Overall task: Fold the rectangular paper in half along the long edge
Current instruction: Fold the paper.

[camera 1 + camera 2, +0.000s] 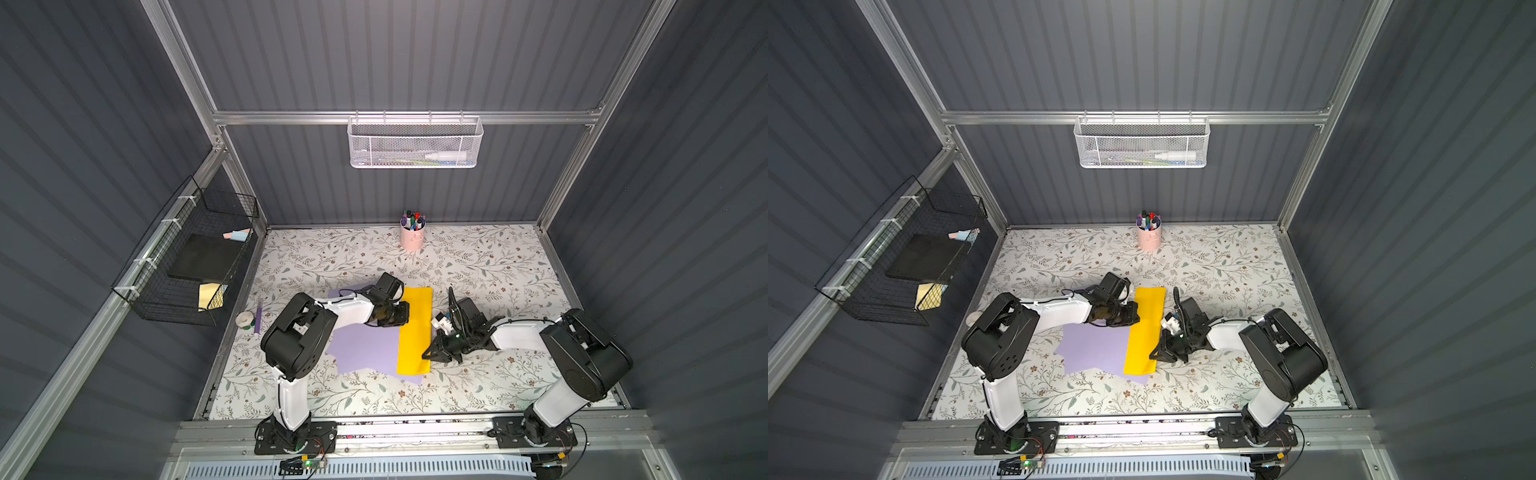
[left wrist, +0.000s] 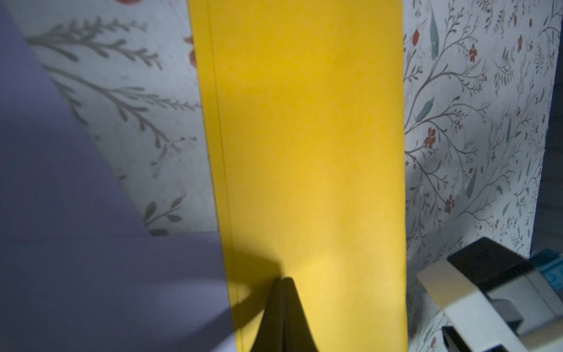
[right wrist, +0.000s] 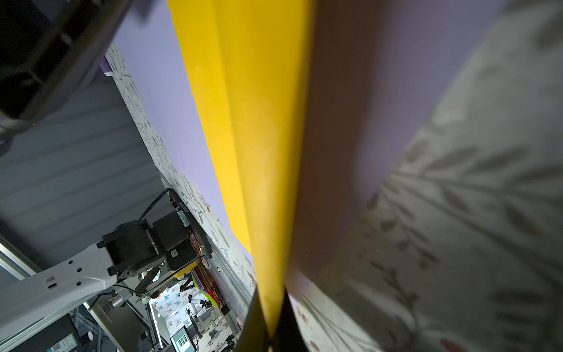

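Observation:
The rectangular paper (image 1: 415, 332) (image 1: 1144, 332) is yellow and lies as a long narrow doubled strip on the floral table, partly over a lilac sheet (image 1: 365, 349) (image 1: 1096, 349). My left gripper (image 1: 405, 319) (image 1: 1136, 313) is shut, and its tips (image 2: 283, 279) rest on the strip's top face near the side with the two loose edges. My right gripper (image 1: 424, 355) (image 1: 1151, 355) is shut on the paper (image 3: 259, 122) at the opposite long side, toward the near end. In the right wrist view the yellow sheet runs between the two black fingers (image 3: 256, 307).
A pink cup of markers (image 1: 412, 239) stands at the back of the table. A tape roll (image 1: 245, 319) and a purple stick (image 1: 258, 318) lie at the left edge. A black wire basket (image 1: 187, 266) hangs on the left wall and a white mesh basket (image 1: 413, 143) on the back wall.

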You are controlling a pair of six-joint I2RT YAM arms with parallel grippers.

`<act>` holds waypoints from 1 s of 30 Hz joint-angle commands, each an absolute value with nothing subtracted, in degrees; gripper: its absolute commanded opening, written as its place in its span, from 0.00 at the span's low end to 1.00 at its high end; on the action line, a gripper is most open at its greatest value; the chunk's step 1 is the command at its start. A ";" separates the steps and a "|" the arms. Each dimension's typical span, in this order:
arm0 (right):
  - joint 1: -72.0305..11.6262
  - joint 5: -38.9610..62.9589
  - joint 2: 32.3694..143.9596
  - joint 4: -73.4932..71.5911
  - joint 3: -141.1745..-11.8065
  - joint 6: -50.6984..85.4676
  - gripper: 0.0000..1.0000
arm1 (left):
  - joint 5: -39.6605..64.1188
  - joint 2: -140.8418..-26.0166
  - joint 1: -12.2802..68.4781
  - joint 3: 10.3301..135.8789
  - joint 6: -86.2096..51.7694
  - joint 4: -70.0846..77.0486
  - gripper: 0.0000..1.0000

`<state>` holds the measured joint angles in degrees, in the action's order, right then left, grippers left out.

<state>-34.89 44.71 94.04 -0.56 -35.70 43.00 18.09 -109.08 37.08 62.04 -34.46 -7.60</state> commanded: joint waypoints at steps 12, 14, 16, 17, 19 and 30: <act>-33.86 41.74 96.56 6.41 -42.78 38.48 0.30 | 13.88 -114.64 36.91 59.10 -32.96 -15.73 0.00; -33.59 41.67 96.62 6.55 -43.17 38.07 0.17 | 13.88 -114.45 36.91 59.10 -32.96 -15.80 0.00; -33.39 41.01 96.34 6.96 -43.46 37.74 0.05 | 13.88 -114.53 36.90 59.08 -32.94 -15.82 0.00; -33.25 40.77 96.14 7.44 -43.71 37.51 0.00 | 13.89 -114.61 36.89 59.15 -32.96 -15.82 0.00; -33.03 40.33 95.85 8.07 -44.04 37.18 0.00 | 13.96 -114.81 36.89 59.15 -32.96 -15.82 0.00; -31.16 39.45 98.03 9.31 -47.16 36.20 0.30 | 14.08 -115.01 36.91 59.15 -32.87 -15.86 0.00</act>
<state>-31.83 39.79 96.36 8.27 -45.45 37.28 18.59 -109.23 37.08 62.06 -34.46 -7.42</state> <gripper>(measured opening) 0.326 0.054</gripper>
